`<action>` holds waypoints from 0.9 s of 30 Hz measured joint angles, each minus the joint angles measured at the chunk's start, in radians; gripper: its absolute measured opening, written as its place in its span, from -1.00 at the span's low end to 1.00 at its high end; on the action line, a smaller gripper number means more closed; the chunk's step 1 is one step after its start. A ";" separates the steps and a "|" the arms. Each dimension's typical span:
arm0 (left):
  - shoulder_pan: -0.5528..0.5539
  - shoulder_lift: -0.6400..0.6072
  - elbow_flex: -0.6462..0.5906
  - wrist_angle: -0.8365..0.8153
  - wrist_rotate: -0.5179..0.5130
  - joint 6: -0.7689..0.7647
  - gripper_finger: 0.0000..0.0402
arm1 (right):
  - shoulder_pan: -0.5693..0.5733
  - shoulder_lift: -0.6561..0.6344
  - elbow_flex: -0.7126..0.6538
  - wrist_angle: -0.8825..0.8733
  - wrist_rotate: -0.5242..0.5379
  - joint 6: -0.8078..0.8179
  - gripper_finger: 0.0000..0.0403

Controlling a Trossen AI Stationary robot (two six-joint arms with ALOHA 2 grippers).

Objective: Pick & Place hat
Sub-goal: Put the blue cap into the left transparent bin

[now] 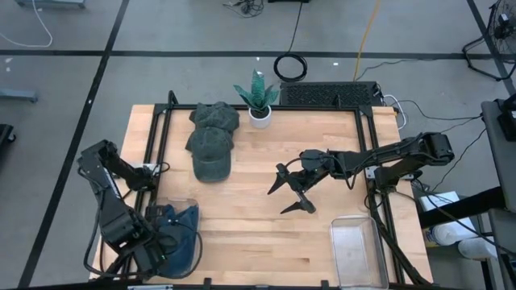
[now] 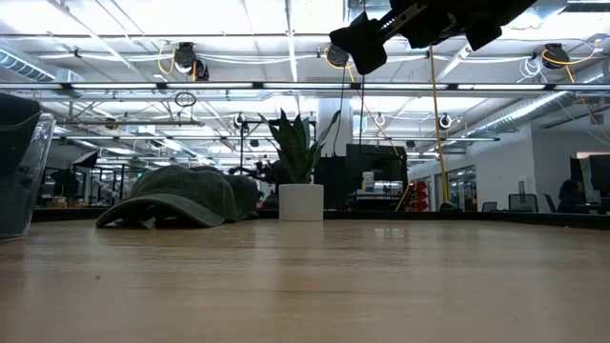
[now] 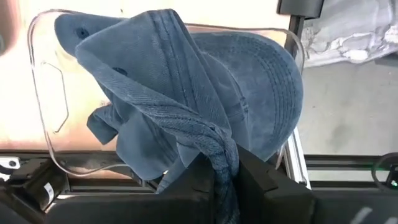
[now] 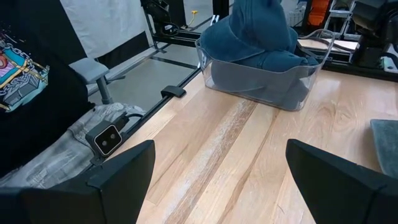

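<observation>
The left gripper (image 3: 225, 180) was at the front left corner of the table (image 1: 258, 217). Its two fingers were squeezed together on a fold of the blue hat (image 3: 205, 106). The blue hat hung down into a clear bin (image 1: 190, 211) that sat at that same corner. In the left wrist view the hat filled most of the bin, and its brim curved toward one side wall. In the right wrist view the blue hat (image 4: 258, 34) stuck up over the rim of the bin (image 4: 261, 81).

The right gripper (image 1: 290, 192) was up in the air over the middle of the table. Its fingers were spread wide apart and held nothing. In the right wrist view the two dark fingers (image 4: 121, 171) stood far from each other, with bare wood between them. In the low view the right arm (image 2: 419, 24) showed only at the top, well above the table.

Two green hats (image 1: 212, 142) lay near the back edge of the table, left of the middle. They touched each other, one just behind the other. A small plant (image 1: 258, 98) in a white pot stood at the back edge, just beside them. A second clear bin (image 1: 355, 250) sat at the front right corner.

A person in dark clothes with a picture on them (image 4: 28, 74) showed at the side of the right wrist view.
</observation>
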 joint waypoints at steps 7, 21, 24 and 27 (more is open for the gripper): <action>0.011 -0.001 -0.025 0.001 -0.105 0.033 -0.86 | 0.000 0.000 0.000 0.000 0.000 0.001 0.73; 0.017 -0.001 -0.287 0.108 -0.076 0.083 -0.72 | 0.000 0.000 0.000 0.000 0.000 0.001 0.73; 0.028 -0.001 -0.351 0.110 -0.076 0.080 -0.79 | 0.000 0.000 0.000 0.000 0.000 0.001 0.73; 0.043 0.000 -0.400 0.110 -0.076 0.074 -0.85 | 0.000 0.000 0.000 0.000 0.000 0.001 0.73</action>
